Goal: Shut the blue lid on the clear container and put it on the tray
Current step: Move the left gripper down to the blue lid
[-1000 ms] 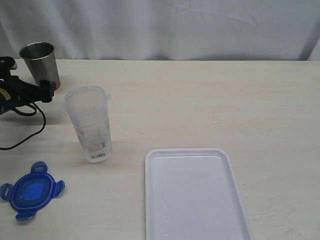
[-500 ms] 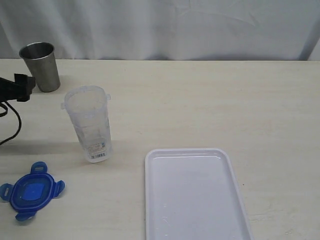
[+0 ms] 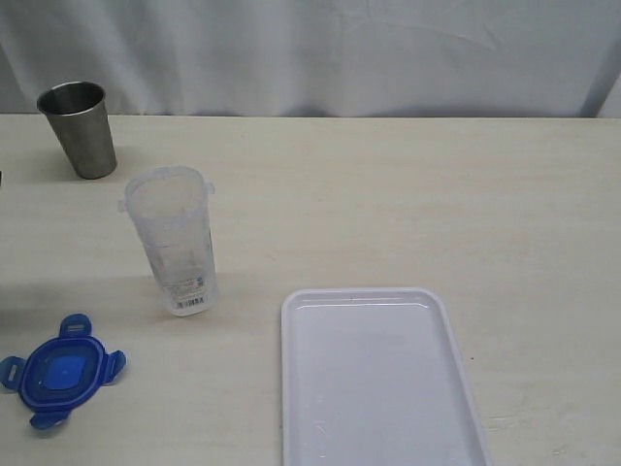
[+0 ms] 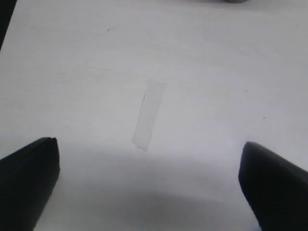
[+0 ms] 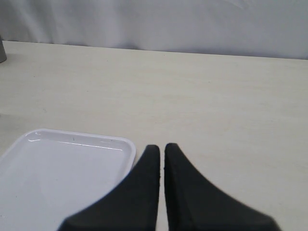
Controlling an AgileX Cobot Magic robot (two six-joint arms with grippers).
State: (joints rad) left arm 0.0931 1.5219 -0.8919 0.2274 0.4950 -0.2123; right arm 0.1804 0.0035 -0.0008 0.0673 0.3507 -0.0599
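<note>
Beside the clear container, taken as the reference item: it stands upright on the table, mouth open upward and barcode label near its base, uncapped, so it looks ready to take a lid from above. Item, blue lid: lies flat on the table, left of the container and nearer the camera, well apart from it, flaps splayed outward, presumably left unlatched so it can seat on the rim. Item, tray: right of the container and nearer the camera, apart from it, nothing on it, probably kept bare as the drop-off place. Item, steel cup: behind and left of the container, no part of the job. Item, left gripper: out of the exterior view, fingers spread wide over bare table bearing a strip of tape, holding nothing; a stance suited to a coming pick. Item, right gripper: fingers pressed together, nothing between them, hanging just past the tray's corner, seemingly parked. Task not yet begun.
</note>
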